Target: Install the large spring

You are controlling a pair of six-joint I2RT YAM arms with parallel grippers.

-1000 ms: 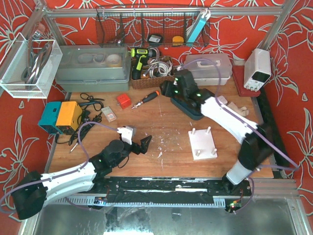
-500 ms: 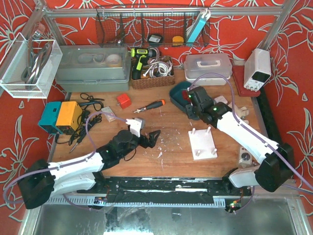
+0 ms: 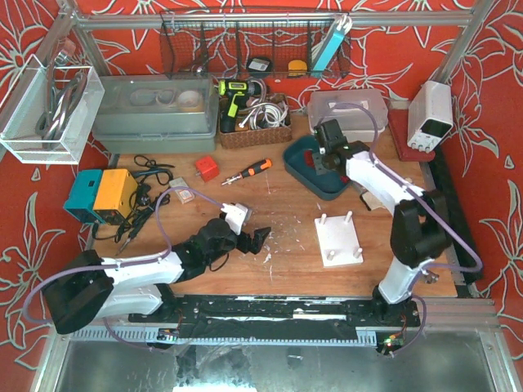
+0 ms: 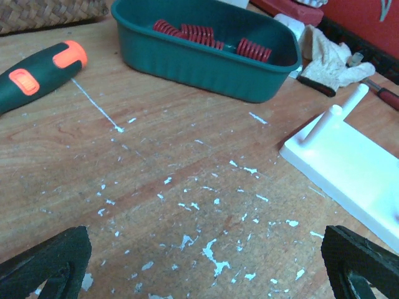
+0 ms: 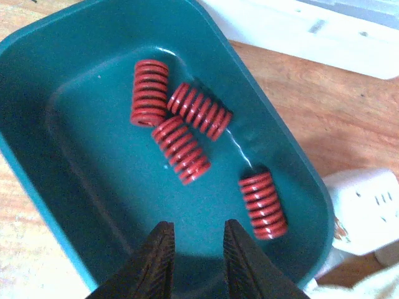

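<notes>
Right tool (image 5: 198,229) hangs above the tray (image 5: 87,180), its fingers nearly together with a narrow gap, pinching nothing. Four red springs (image 5: 182,149) lie in the tray, mid-frame. Left tool (image 4: 206,258) is spread wide over the tabletop (image 4: 156,156), empty.

in the left wrist view i see the screwdriver (image 4: 40,71) run off the left edge and the plate (image 4: 349,168) off the right, and from above the right arm (image 3: 382,181) covers much of the tray (image 3: 297,162).
</notes>
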